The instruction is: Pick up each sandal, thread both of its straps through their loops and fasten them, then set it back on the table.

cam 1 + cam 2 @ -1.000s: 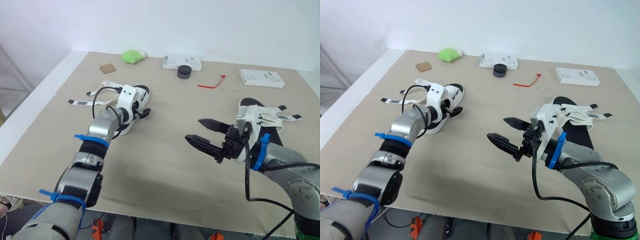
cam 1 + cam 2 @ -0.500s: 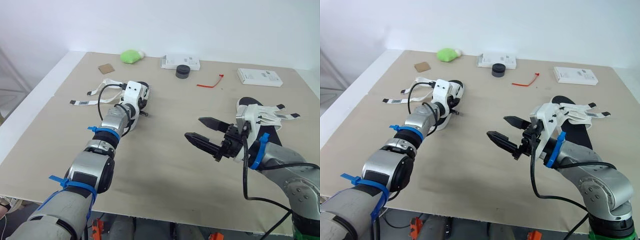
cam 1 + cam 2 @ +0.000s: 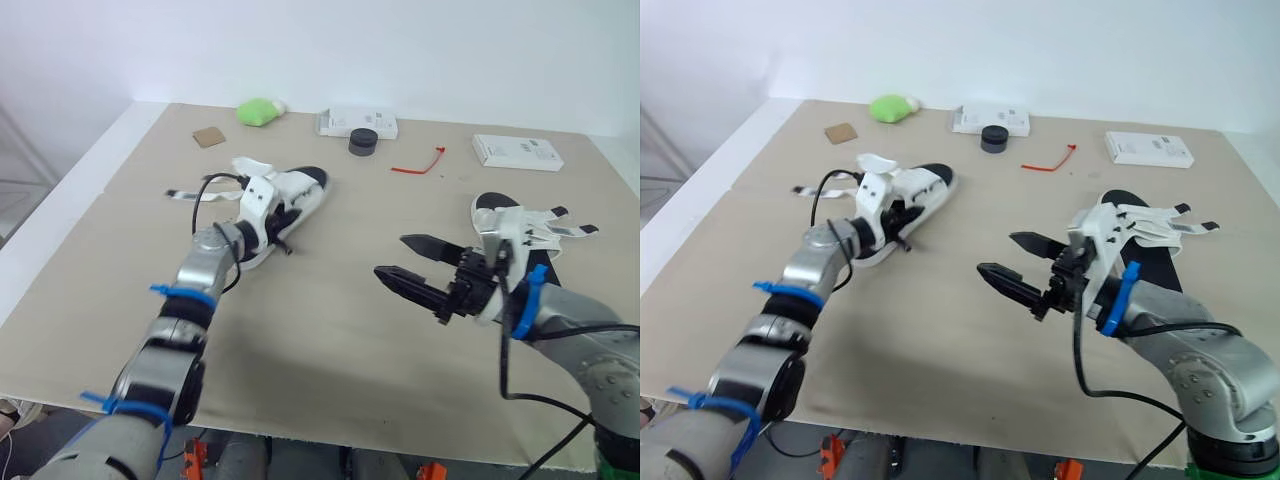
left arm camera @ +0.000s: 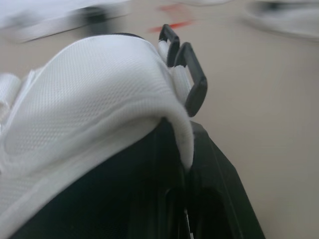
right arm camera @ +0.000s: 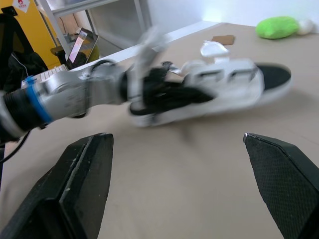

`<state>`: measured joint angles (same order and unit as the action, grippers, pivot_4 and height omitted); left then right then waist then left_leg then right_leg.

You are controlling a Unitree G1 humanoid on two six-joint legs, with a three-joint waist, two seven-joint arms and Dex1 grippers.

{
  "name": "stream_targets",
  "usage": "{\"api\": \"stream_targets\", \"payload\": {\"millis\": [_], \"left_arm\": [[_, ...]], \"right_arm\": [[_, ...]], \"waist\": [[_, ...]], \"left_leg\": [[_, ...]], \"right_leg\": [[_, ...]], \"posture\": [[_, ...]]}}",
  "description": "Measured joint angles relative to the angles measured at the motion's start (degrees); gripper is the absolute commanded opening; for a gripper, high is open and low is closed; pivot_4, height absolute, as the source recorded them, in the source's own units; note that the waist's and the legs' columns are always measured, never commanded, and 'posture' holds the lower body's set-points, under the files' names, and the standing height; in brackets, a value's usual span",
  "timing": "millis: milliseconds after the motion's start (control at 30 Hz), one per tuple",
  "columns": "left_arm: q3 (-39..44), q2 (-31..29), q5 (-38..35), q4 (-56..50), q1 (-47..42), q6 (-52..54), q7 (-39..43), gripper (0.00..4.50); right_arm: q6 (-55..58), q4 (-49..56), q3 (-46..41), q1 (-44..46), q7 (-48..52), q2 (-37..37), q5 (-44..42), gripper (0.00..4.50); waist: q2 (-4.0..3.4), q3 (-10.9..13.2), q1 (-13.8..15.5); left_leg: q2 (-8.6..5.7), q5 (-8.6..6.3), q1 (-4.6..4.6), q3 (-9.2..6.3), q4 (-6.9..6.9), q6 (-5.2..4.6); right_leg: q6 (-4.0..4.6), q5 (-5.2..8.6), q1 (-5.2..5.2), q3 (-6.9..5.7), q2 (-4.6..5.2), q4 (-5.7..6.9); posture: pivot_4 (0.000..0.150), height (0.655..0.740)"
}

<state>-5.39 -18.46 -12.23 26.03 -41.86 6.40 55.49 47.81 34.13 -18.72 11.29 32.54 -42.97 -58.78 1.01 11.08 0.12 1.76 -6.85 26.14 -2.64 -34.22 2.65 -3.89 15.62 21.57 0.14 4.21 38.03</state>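
Note:
The white sandal with a black sole (image 3: 298, 190) lies left of the table's centre, its toe pointing far-right and its loose straps (image 3: 192, 192) trailing left. My left gripper (image 3: 277, 224) is shut on its white mesh side. In the left wrist view the mesh upper (image 4: 89, 104) drapes over my black fingers (image 4: 169, 199), with two black loops (image 4: 192, 74) at its edge. The second sandal (image 3: 520, 222) rests on the right, straps undone, just behind my right wrist. My right gripper (image 3: 392, 256) hovers wide open near mid-table with nothing in it.
Along the far edge sit a green lump (image 3: 258, 110), a brown card (image 3: 209, 137), a white box (image 3: 357, 121), a black round lid (image 3: 362, 142), a red zip tie (image 3: 420, 163) and another white box (image 3: 517, 152).
My left gripper closed on the white sandal and swung it round to the right, so its toe now points far-right. The right arm stayed still.

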Motion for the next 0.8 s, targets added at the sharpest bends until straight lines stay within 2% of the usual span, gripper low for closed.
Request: {"api": "stream_targets", "payload": {"millis": [33, 167, 333, 533, 800], "left_arm": [[-1.5, -3.2, -1.5, -5.0, 2.7, 0.3, 5.8, 0.06], [-4.6, -10.4, -4.7, -12.7, 8.0, 0.5, 21.0, 0.06], [-7.7, -15.9, -7.4, -16.2, 9.2, 1.7, 33.3, 0.06], [-14.3, -20.0, -11.4, -17.4, 7.9, -0.5, 36.5, 0.06], [-15.5, -13.2, -8.5, -13.2, 7.6, -5.2, 34.4, 0.06]], "right_arm": [[0.7, -0.6, -0.6, -0.2, 1.0, -0.9, -1.9, 4.50], [2.7, -4.0, -3.7, -1.1, 2.5, -3.2, -5.7, 4.50], [4.5, -6.6, -5.3, -0.8, 3.6, -5.4, -10.2, 4.50], [7.5, -7.8, -6.1, -0.2, 3.2, -6.6, -16.3, 4.50], [11.7, -10.0, -3.9, -0.9, 2.7, -7.5, -19.7, 4.50]], "waist": [[0.00, 0.0, 0.0], [-0.07, 0.0, 0.0], [-0.07, 0.0, 0.1], [-0.08, 0.0, 0.2], [-0.11, 0.0, 0.3]], "left_leg": [[0.04, 0.00, 0.00, -0.01, -0.01, 0.00], [0.09, 0.04, -0.07, 0.02, -0.08, -0.07], [0.15, 0.12, -0.05, 0.06, -0.20, -0.18], [0.22, 0.12, -0.02, 0.07, -0.19, -0.20], [0.17, 0.12, 0.08, 0.06, -0.22, -0.21]], "right_leg": [[0.03, -0.01, 0.00, -0.01, -0.05, 0.01], [0.35, 0.02, -0.04, 0.01, -0.04, 0.01], [0.46, -0.07, -0.03, 0.00, -0.04, 0.01], [0.46, -0.06, -0.01, 0.00, -0.08, 0.00], [0.39, -0.07, 0.07, 0.02, -0.09, 0.00]], "posture": [[0.150, 0.7400], [0.150, 0.7400], [0.150, 0.7400], [0.150, 0.7400], [0.150, 0.7400]]}}
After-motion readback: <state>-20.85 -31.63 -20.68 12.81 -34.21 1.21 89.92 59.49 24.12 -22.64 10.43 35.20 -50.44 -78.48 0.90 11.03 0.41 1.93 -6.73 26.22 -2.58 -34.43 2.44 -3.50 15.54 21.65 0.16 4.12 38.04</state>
